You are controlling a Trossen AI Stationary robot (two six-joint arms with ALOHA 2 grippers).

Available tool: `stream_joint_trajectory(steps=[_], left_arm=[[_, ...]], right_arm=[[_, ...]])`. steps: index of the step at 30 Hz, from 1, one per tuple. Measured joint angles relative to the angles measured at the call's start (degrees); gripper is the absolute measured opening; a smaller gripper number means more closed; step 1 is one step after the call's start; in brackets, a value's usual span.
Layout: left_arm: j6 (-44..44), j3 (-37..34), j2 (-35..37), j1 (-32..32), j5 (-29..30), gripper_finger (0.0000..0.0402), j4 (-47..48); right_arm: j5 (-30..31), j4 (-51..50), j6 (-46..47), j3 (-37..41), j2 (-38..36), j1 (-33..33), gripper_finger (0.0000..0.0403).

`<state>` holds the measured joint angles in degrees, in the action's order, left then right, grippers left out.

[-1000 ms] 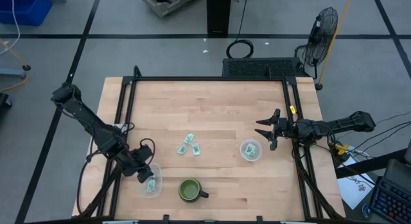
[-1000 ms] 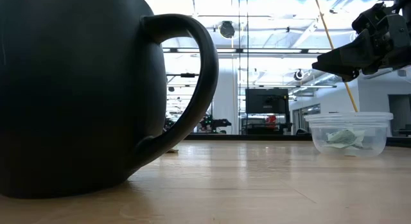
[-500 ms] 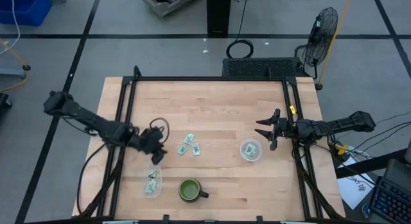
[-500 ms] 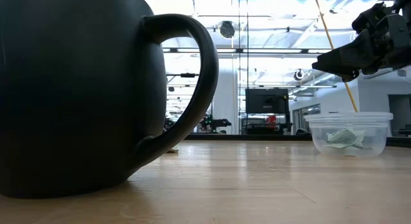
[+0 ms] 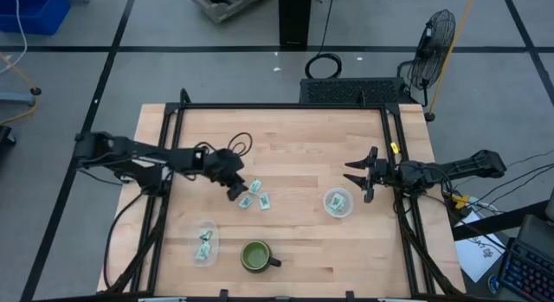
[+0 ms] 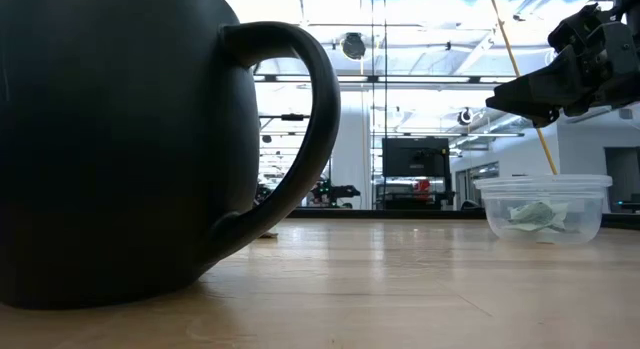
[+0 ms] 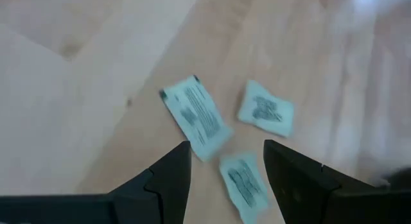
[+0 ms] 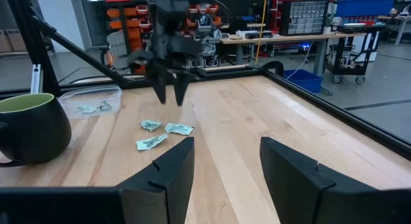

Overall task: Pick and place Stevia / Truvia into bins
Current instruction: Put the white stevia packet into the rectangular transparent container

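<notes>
Three pale green and white Stevia packets [image 5: 255, 195] lie flat on the wooden table; the left wrist view shows them as one long packet [image 7: 196, 118] and two smaller ones [image 7: 265, 112] [image 7: 244, 182]. My left gripper [image 5: 235, 188] hovers open just left of them, fingers pointing down [image 8: 168, 76], touching nothing. The left clear cup [image 5: 205, 241] near the near edge holds packets. The right clear cup [image 5: 338, 202] also holds packets [image 6: 530, 215]. My right gripper [image 5: 359, 174] waits open beside and above the right cup [image 6: 545, 209].
A dark green mug [image 5: 256, 256] stands near the near edge between the cups and fills the low view [image 6: 120, 139]. A black frame [image 5: 277, 106] borders the table's far, left and right sides. Bare wood lies beyond the packets toward the far edge.
My left gripper has swung from above the left cup at the near edge toward the far side and the right, ending over the loose packets. The cups, mug, packets and right arm have stayed where they were.
</notes>
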<state>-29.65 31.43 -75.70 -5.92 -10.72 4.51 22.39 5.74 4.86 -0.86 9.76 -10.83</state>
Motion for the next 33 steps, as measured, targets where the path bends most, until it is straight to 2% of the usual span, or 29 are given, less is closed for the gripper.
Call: stream_joint_trajectory(steps=[3,8,12,20,26,33], left_arm=[[2.7,2.5,-5.0,-0.4,1.6,0.02,-0.1],[9.1,10.7,-12.3,1.4,8.7,0.02,10.5],[13.5,15.2,-16.6,3.4,9.7,0.02,14.4],[16.3,19.9,-16.5,5.8,9.6,0.02,21.0],[19.3,19.5,-18.8,9.8,16.6,0.02,22.9],[20.9,19.5,-19.4,10.2,16.5,0.02,21.1]], right_arm=[[0.0,0.0,0.0,0.0,0.0,0.0,0.0169],[0.0,0.0,0.0,0.0,0.0,0.0,0.0169],[0.0,0.0,0.0,0.0,0.0,0.0,0.0169],[0.0,0.0,0.0,0.0,0.0,0.0,0.0169],[0.0,0.0,0.0,0.0,0.0,0.0,0.0169],[0.0,0.0,0.0,0.0,0.0,0.0,0.0169]])
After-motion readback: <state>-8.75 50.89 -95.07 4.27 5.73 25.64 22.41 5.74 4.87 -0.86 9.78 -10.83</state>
